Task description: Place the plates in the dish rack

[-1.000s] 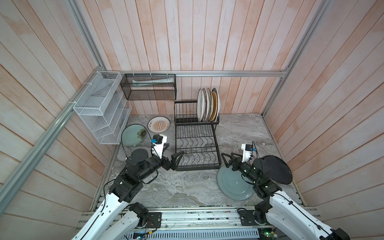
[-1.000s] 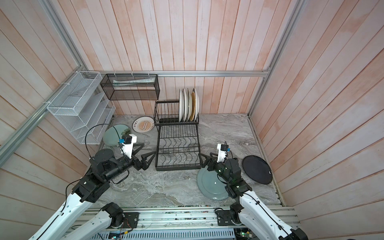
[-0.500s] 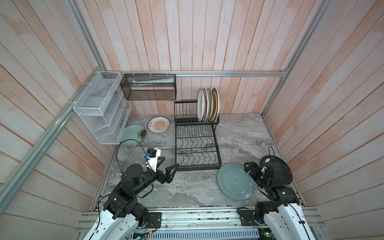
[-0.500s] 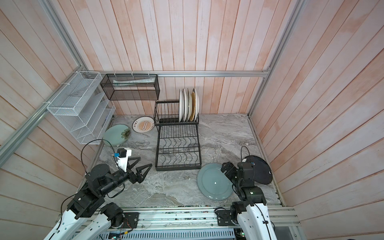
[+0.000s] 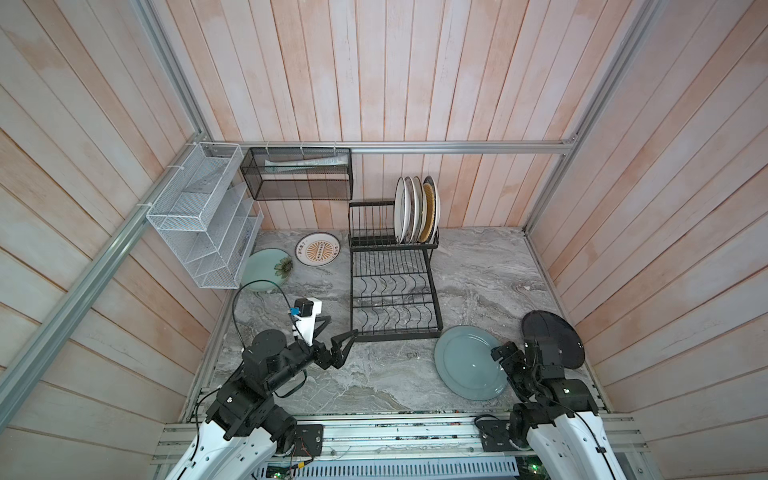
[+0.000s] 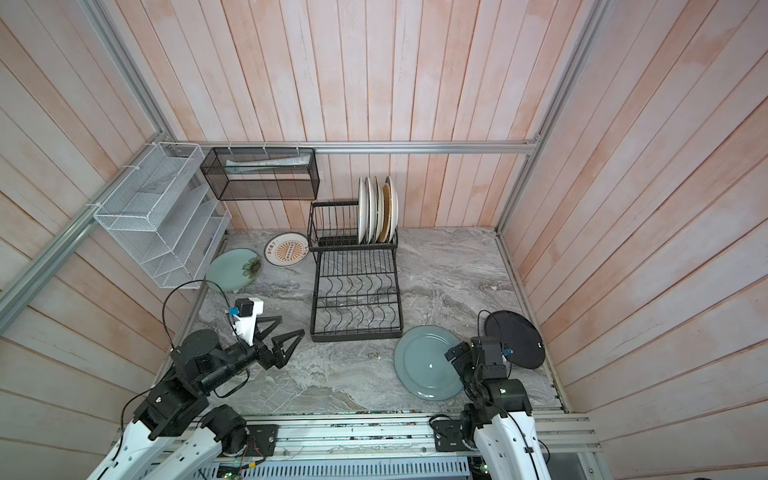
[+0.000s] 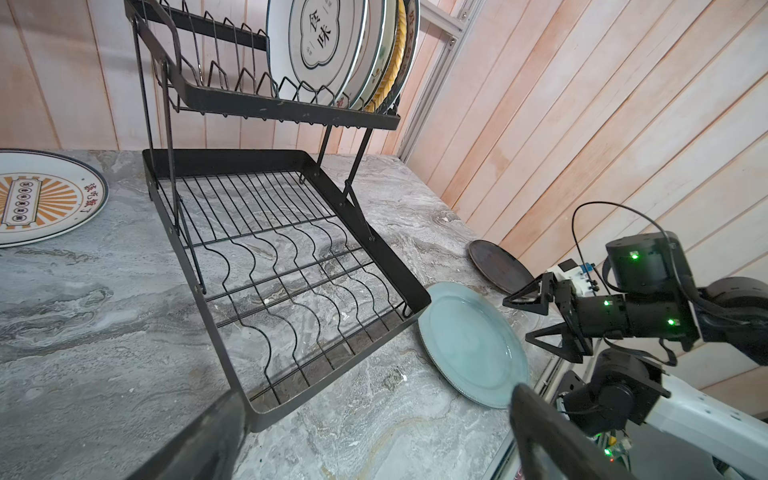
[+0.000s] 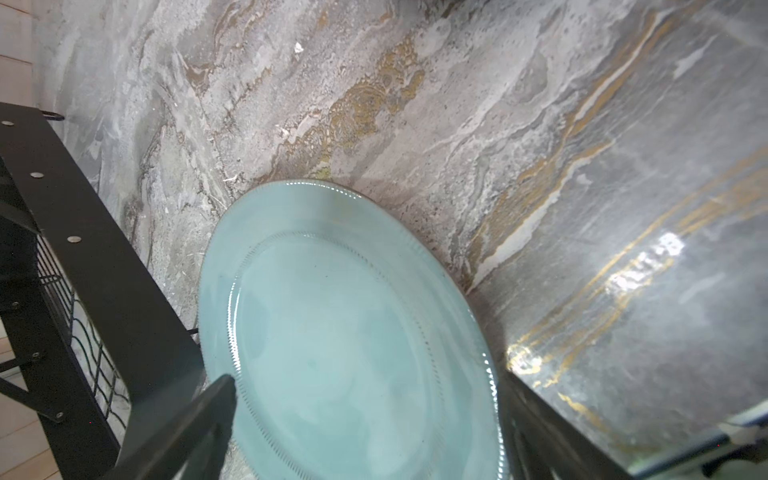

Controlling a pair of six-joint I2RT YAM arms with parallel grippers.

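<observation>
The grey-blue plate (image 8: 357,340) looks glossy glazed ceramic. The dish rack (image 7: 291,257) is matt black wire, and the bench (image 5: 478,270) is veined marble-look stone.

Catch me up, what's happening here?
Two arms are loading plates into the dish rack. Several plates stand in its upper tier. The grey-blue plate, black plate, green flower plate and sunburst plate lie flat on the table. The left gripper and right gripper are open and empty, the right one by the grey-blue plate.
</observation>
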